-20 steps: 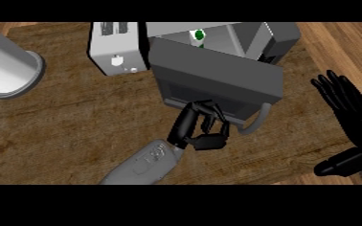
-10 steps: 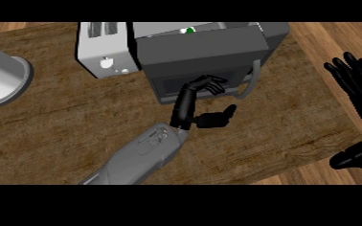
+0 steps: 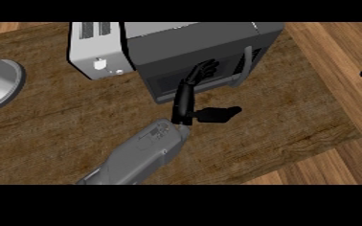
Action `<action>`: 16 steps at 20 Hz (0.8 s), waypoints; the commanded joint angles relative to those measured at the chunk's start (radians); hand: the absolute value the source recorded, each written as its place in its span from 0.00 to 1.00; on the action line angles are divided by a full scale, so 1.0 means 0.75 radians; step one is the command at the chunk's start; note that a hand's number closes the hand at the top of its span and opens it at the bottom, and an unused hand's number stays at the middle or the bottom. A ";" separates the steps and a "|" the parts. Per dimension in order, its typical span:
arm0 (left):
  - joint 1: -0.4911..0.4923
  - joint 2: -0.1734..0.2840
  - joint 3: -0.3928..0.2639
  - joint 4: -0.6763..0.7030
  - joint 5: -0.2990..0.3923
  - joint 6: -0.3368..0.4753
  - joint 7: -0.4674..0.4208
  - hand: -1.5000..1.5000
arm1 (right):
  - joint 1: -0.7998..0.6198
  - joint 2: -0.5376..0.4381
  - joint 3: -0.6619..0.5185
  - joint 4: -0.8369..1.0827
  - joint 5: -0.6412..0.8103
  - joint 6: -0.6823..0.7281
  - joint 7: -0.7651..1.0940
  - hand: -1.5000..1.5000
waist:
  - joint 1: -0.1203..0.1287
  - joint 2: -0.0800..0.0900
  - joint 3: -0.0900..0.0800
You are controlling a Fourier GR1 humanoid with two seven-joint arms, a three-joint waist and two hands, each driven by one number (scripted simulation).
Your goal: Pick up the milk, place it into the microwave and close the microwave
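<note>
The dark grey microwave (image 3: 205,40) stands at the back of the wooden counter. Its door (image 3: 170,72) lies almost flush against the body, with the handle (image 3: 244,67) at the right. My left hand (image 3: 187,93) reaches up from the lower left, open, and its straight fingers (image 3: 203,69) rest on the door's front. The thumb sticks out to the right over the counter. No milk shows anywhere; the microwave's inside is hidden behind the door. Of my right hand only a dark sliver (image 3: 360,74) shows at the right edge.
A white toaster (image 3: 96,52) stands against the microwave's left side. A grey round plate (image 3: 7,81) pokes in at the left edge. The counter's edge (image 3: 311,151) runs diagonally at the lower right, with wooden floor beyond.
The microwave door has swung from partly open to nearly closed. My left hand uncurled and pushed forward with the door. The right hand slid out towards the right edge.
</note>
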 commanded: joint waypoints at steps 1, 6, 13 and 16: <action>-0.093 0.001 0.089 0.043 0.079 0.037 -0.028 0.00 | -0.038 -0.030 -0.010 -0.013 0.065 -0.033 -0.023 1.00 | 0.003 0.018 -0.001; -0.124 0.001 0.093 0.051 0.139 0.065 -0.057 0.00 | -0.065 -0.035 -0.026 0.022 0.084 -0.053 -0.040 1.00 | 0.006 0.034 0.004; -0.138 0.001 0.069 0.088 0.188 0.058 -0.102 0.00 | -0.098 -0.039 -0.014 0.041 0.120 -0.068 -0.044 1.00 | 0.013 0.048 0.005; -0.144 0.001 0.056 0.091 0.208 0.058 -0.125 0.00 | -0.133 -0.042 -0.017 0.043 0.111 -0.067 -0.034 1.00 | 0.015 0.044 0.003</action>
